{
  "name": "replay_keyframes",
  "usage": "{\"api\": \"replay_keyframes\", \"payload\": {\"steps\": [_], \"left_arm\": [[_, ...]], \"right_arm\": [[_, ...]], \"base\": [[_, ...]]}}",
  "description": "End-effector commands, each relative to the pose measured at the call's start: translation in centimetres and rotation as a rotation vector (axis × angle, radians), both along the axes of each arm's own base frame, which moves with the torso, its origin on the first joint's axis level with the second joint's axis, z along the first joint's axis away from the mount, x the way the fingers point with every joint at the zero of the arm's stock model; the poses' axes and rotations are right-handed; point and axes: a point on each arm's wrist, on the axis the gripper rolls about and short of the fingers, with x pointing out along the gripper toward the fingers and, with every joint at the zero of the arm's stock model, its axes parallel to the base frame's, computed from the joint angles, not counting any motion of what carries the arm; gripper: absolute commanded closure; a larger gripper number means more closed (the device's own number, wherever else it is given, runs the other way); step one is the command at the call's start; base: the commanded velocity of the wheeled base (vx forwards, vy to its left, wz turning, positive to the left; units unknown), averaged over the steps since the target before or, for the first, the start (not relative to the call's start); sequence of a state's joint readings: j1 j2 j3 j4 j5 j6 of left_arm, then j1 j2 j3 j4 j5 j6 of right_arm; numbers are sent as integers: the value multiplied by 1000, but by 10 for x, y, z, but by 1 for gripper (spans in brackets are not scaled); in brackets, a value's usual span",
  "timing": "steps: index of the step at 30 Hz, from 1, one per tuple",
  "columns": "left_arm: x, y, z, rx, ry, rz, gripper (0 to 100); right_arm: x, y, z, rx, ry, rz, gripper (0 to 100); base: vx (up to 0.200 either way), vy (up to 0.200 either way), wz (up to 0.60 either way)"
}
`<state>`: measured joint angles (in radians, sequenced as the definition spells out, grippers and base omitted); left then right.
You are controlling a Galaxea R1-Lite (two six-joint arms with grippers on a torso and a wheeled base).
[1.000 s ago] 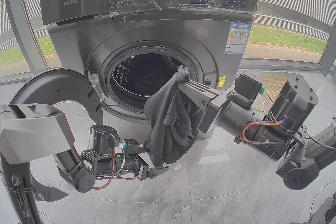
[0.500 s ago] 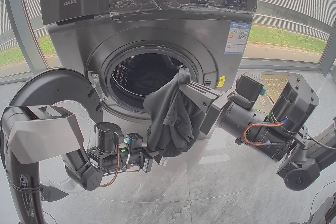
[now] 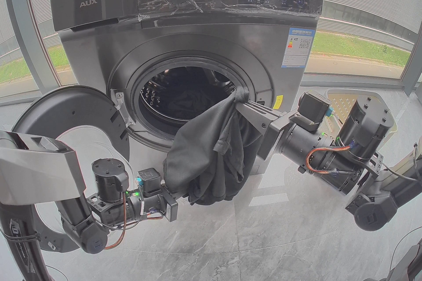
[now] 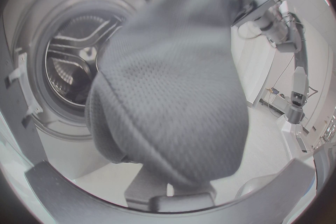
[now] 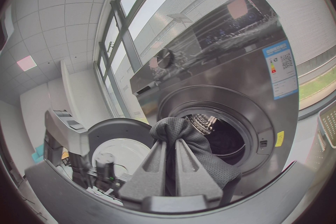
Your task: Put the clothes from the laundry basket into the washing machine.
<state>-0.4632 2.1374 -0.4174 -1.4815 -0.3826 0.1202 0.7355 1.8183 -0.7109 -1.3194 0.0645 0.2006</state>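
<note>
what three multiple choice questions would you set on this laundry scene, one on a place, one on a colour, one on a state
1. Where, relative to the washing machine, does the right gripper hold the garment?
A. on its top
B. behind it
C. in front of the right edge of its opening

2. What colour is the garment?
A. dark grey
B. white
C. red

3. How is the door?
A. shut
B. open, swung out to the left
C. half shut over the garment

Answers:
1 C, the head view shows the gripper pinching the cloth's top end at that edge.
2 A, both wrist views show dark grey mesh cloth.
3 B, the drum's inside is in view and the door stands out at the left of the opening.
</note>
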Motion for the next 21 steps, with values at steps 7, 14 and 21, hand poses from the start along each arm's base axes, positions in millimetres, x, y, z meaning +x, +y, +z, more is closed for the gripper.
{"api": "replay_keyframes", "payload": {"steps": [7, 14, 21], "left_arm": [[-44, 24, 28, -36, -41, -93, 100], [-44, 23, 43, -76, -97, -146, 100], [-37, 19, 66, -138, -171, -136, 100]], "right_arm": [[43, -25, -28, -55, 60, -163, 100], [39, -21, -40, -83, 95, -146, 100], [33, -6, -58, -121, 135, -98, 100]], "base": [[0, 0, 0], [0, 0, 0], [0, 0, 0]]}}
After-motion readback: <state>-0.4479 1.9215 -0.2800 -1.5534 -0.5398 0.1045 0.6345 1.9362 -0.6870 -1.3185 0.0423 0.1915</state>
